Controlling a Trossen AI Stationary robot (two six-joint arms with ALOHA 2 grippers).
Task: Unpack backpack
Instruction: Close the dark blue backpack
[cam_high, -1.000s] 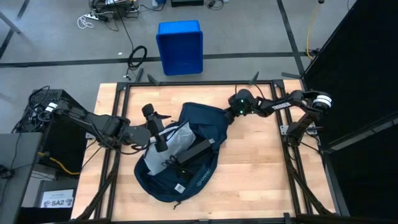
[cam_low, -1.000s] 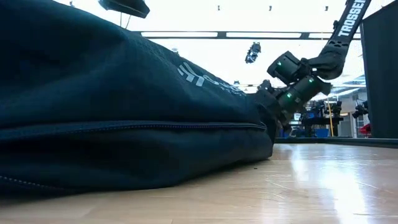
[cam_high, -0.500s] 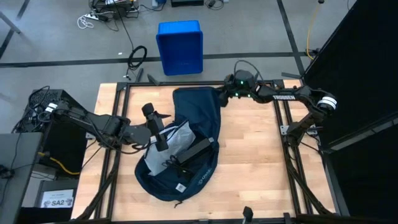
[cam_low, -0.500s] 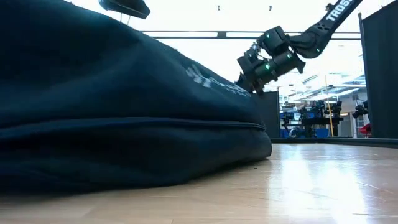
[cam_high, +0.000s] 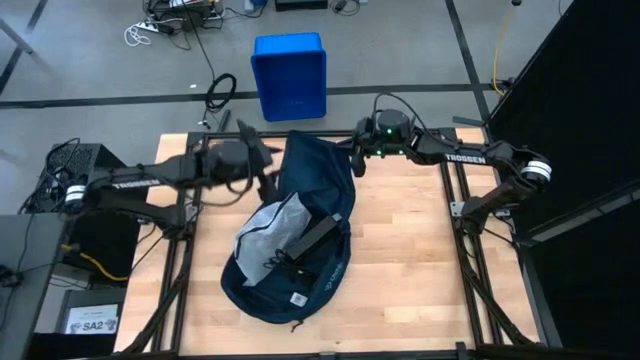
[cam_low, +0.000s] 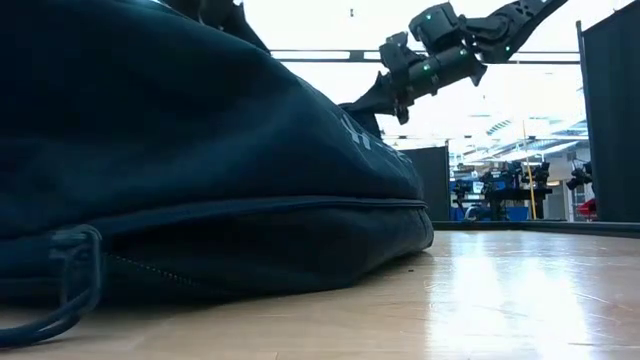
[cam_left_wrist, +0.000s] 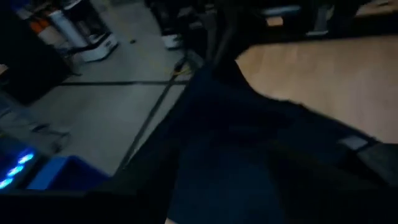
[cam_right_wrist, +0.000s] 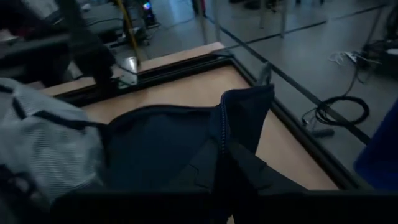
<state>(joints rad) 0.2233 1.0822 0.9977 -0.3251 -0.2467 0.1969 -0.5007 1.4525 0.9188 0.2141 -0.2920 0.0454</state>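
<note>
Backpack (cam_high: 300, 235): lies mid-counter (cam_high: 420, 260), mouth toward twelve o'clock. Right tool (cam_high: 352, 160) clamped on the upper flap, lifting it, probably to open the bag. Left tool (cam_high: 268, 172) at the ten o'clock edge; blurred, jaws half open. Contents mostly hidden beyond grey mesh (cam_high: 265, 235).

Showing dark navy across the backpack (cam_high: 318, 262), with a pale grey mesh lining (cam_high: 268, 232) at its mouth and a small white label (cam_high: 296, 299). Lying on a light blond wood table (cam_high: 410, 260) framed in black. Standing beyond, a bright blue bin (cam_high: 290, 75) on grey floor (cam_high: 100, 60).
</note>
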